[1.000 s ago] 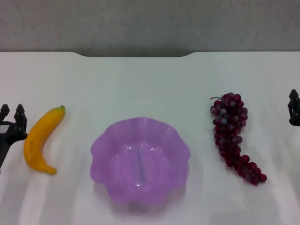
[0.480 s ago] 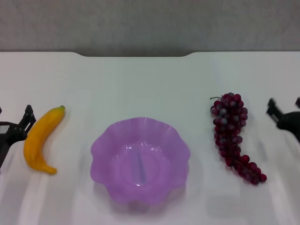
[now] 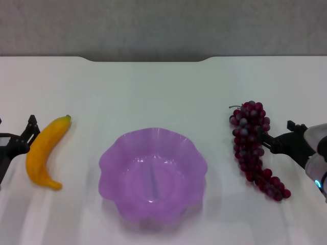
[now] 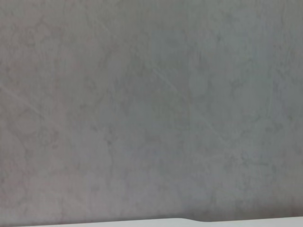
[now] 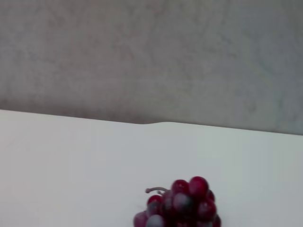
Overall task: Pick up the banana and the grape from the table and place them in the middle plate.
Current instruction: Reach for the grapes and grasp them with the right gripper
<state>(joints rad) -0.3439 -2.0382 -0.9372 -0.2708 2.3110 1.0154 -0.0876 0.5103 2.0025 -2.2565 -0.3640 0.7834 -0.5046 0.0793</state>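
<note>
The orange-yellow banana (image 3: 45, 152) lies on the white table (image 3: 153, 92) at the left. My left gripper (image 3: 15, 133) is open, raised at the left edge, with one fingertip (image 3: 31, 125) just beside the banana's upper half. The purple scalloped plate (image 3: 110, 158) sits empty in the middle. The dark red grape bunch (image 3: 250, 145) lies at the right. My right gripper (image 3: 277, 133) is open beside it, its near fingertip (image 3: 263, 138) at the bunch's right side. The bunch's stem end shows in the right wrist view (image 5: 182, 205).
The table's notched far edge (image 3: 148, 60) meets a grey wall (image 3: 163, 25). The left wrist view shows only that wall (image 4: 151, 104) and a strip of table edge (image 4: 236, 222).
My right gripper has moved in from the right edge to the grape bunch's side. My left gripper opened wider beside the banana, then held still.
</note>
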